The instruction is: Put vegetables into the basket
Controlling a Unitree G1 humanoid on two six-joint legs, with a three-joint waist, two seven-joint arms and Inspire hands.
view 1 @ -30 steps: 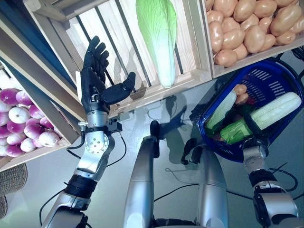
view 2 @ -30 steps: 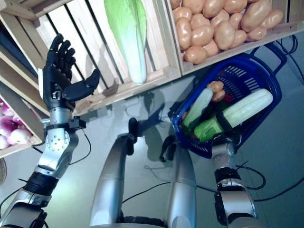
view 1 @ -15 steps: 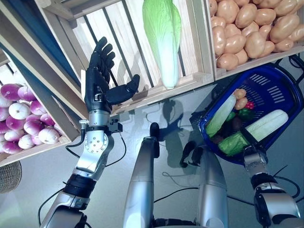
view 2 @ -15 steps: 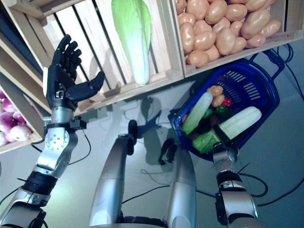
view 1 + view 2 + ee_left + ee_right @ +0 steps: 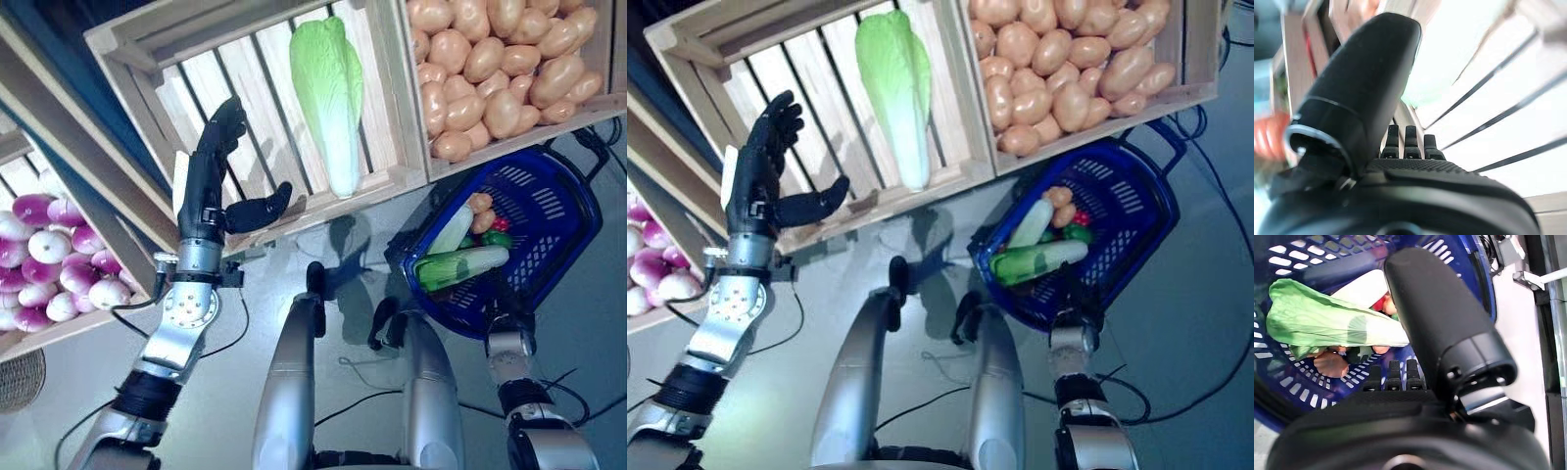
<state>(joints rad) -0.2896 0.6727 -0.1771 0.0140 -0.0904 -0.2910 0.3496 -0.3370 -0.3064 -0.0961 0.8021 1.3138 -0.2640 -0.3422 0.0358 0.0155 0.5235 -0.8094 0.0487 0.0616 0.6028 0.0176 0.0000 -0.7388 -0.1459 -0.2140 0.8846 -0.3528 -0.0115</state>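
A cabbage (image 5: 328,93) lies lengthwise in the slatted crate (image 5: 201,88), stem toward the front rim. The left hand (image 5: 209,181) is spread, empty. The right hand (image 5: 1400,377) is open over the basket (image 5: 549,230).

One napa cabbage (image 5: 329,93) lies alone in the middle wooden crate (image 5: 147,44); two more (image 5: 460,264) rest in the single blue basket (image 5: 549,211), beside two small potatoes (image 5: 480,211), one red piece and one green piece. Three wooden crates stand in the row: the second (image 5: 588,103) is heaped with potatoes (image 5: 490,59), more than two dozen showing, the third (image 5: 59,333) with purple-and-white onions (image 5: 59,269), roughly twenty in sight, the rest cut off by the frame. Two robot hands are present.
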